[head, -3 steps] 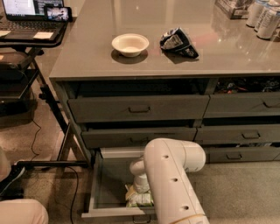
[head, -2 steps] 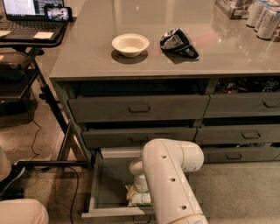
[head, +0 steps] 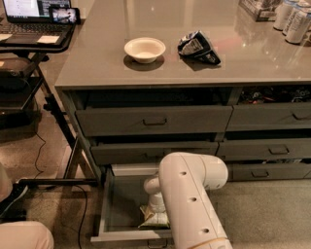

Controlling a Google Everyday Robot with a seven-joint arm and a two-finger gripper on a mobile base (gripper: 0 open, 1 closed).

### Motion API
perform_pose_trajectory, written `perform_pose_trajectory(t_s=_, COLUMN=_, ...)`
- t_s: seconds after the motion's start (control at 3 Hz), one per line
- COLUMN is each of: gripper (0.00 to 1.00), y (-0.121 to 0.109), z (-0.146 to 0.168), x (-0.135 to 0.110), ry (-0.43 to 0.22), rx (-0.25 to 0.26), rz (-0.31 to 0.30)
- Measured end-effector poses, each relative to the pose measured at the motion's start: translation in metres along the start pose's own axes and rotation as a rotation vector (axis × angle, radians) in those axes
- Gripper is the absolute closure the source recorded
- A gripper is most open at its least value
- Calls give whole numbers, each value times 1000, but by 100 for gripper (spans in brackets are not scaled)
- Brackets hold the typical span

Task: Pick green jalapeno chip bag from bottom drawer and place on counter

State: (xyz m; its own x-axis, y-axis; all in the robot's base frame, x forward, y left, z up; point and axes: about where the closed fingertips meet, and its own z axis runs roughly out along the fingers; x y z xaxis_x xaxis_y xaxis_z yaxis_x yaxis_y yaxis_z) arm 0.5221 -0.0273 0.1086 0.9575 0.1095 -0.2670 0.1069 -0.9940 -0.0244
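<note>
Counter: a large, smooth, glossy grey-beige flat top (head: 97,63) on a grey metal cabinet.
Bowl: a round, shallow cream-white bowl (head: 145,49) with a matt surface, standing on the left half of the counter, nearer the front edge than the far edge.
Dark bag: a crumpled blue-black and silver foil snack bag (head: 198,47), lying just beside the bowl on its right, not touching it.
Cans: pale, shiny cylinders (head: 291,17) at the far right corner of the counter.
Upper drawers: two wide grey metal drawers (head: 153,119), slightly open, below the front edge, each with a small dark bar handle.
Bottom drawer: a wide, shallow grey metal drawer (head: 127,237), pulled out below the front left corner of the counter.
Green jalapeno chip bag: a small, wrinkled pale green and white foil bag (head: 151,222), lying on the drawer floor near the front wall.
Arm: a thick, rounded, smooth white plastic arm (head: 192,194) with small dark holes, bending down into the drawer.
Gripper: the gripper (head: 156,210) is low inside the bottom drawer, directly above the chip bag; I cannot tell whether it grasps the bag or not.
Side table: a black table (head: 29,44) with an open laptop (head: 34,9), beyond the left edge of the counter.
</note>
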Motion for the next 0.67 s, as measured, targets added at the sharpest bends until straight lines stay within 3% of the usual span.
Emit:
perform_pose_trajectory(t_s=0.33, gripper=91, y=0, z=-2, x=-1, ry=0, rx=0, rz=0)
perform_pose_trajectory(t_s=0.67, gripper=100, y=0, z=-13, x=-13, ry=29, rx=7, rz=4)
